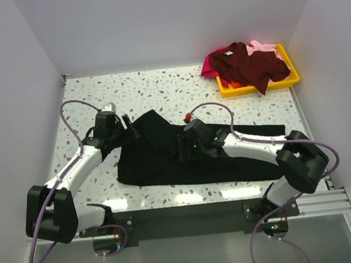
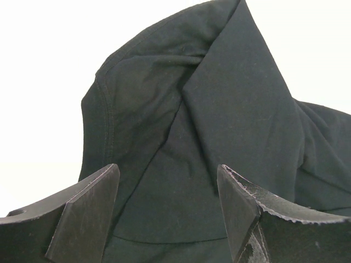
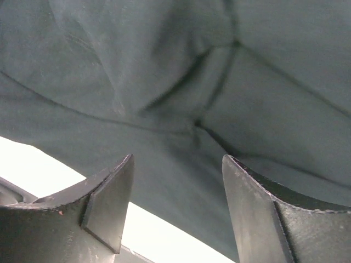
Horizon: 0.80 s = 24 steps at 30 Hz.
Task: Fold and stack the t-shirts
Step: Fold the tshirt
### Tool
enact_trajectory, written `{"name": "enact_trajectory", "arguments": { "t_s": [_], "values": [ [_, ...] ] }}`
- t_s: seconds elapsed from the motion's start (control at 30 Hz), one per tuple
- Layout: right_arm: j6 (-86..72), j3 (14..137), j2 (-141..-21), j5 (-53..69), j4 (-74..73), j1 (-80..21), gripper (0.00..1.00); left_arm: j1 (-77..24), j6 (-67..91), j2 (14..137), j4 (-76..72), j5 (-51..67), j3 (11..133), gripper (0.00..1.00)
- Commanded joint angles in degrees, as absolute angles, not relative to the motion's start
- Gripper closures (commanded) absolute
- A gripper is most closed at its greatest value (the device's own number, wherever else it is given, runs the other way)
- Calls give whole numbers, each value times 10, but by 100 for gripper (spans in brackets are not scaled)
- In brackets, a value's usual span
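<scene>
Cloth: black t-shirt (image 1: 160, 164), limp, light, left of yellow tray (image 1: 294, 69) | hold: seamed edge (image 2: 105, 109), probably two layers | left gripper (image 2: 167, 181) wide, empty | right gripper (image 3: 178, 164) apart, empty

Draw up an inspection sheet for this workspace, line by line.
Surface: speckled table, light stone pattern.
Job's things: black t-shirt spread rumpled near the arms, partly folded over; maroon t-shirt, magenta t-shirt and pale pink t-shirt heaped in the yellow tray.
Clutter: nothing seen beyond that tray.
Grippers: left pincer open at the black t-shirt's left edge; right pincer open over its middle.
Cables: purple cables loop along both arms.
Surroundings: plain white walls.
</scene>
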<state>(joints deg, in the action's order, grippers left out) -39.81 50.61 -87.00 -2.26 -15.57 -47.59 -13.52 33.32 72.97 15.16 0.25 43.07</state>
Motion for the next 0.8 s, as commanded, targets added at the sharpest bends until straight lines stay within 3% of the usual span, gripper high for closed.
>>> {"name": "enact_trajectory", "arguments": {
  "t_s": [0.0,0.77],
  "values": [
    [-431,550,-912,-34,-81,-493,32,-134,328,707,145,7,434,23],
    [-488,567,-973,-65,-42,-536,46,-134,335,693,154,7,424,23]
  ]
}}
